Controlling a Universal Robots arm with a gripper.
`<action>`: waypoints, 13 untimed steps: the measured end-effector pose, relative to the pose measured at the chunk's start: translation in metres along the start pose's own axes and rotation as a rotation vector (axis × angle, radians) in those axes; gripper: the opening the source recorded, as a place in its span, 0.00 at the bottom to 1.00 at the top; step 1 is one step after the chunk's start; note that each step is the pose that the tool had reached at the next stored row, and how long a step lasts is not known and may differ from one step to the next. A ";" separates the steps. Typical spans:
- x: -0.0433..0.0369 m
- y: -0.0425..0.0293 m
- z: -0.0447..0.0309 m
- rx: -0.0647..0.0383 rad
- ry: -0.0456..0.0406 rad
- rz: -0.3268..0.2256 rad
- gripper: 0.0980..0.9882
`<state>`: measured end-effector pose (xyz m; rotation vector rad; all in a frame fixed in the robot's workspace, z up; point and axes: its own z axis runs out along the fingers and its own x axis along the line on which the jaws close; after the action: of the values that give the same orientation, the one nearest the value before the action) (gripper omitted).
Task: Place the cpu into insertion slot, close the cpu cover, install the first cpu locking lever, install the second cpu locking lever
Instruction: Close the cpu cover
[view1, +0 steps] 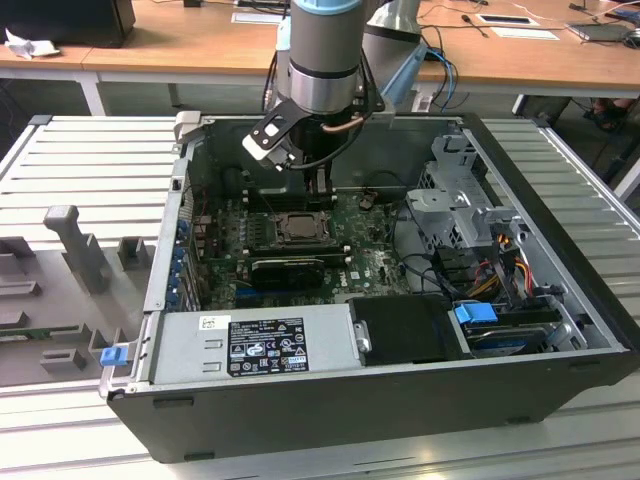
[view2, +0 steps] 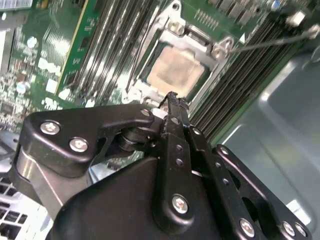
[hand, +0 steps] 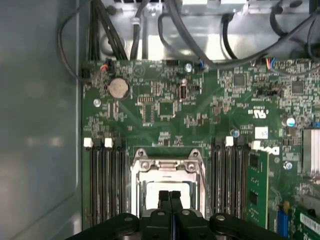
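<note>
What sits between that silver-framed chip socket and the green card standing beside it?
In the first wrist view, long black memory slots run side by side between the cpu cover and the green card.

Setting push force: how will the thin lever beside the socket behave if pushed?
The lever is a long thin metal rod, so likely springy, bending before it swings. Bare and narrow, it may slip off the gripper.

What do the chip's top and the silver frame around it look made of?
The small square chip has a dull silver-beige top with soft matte sheen, likely plated metal. The thin silver frame plate around it glints brightly, probably bare steel.
</note>
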<state>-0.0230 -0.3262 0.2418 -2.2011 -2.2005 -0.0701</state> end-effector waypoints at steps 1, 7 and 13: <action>0.0000 -0.0004 0.0008 0.000 0.0001 -0.002 0.01; -0.0001 -0.0029 0.0019 0.001 0.0003 -0.010 0.01; -0.0004 -0.0100 0.0022 0.001 0.0002 -0.013 0.01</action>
<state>-0.0330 -0.3264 0.2394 -2.1870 -2.2139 -0.0698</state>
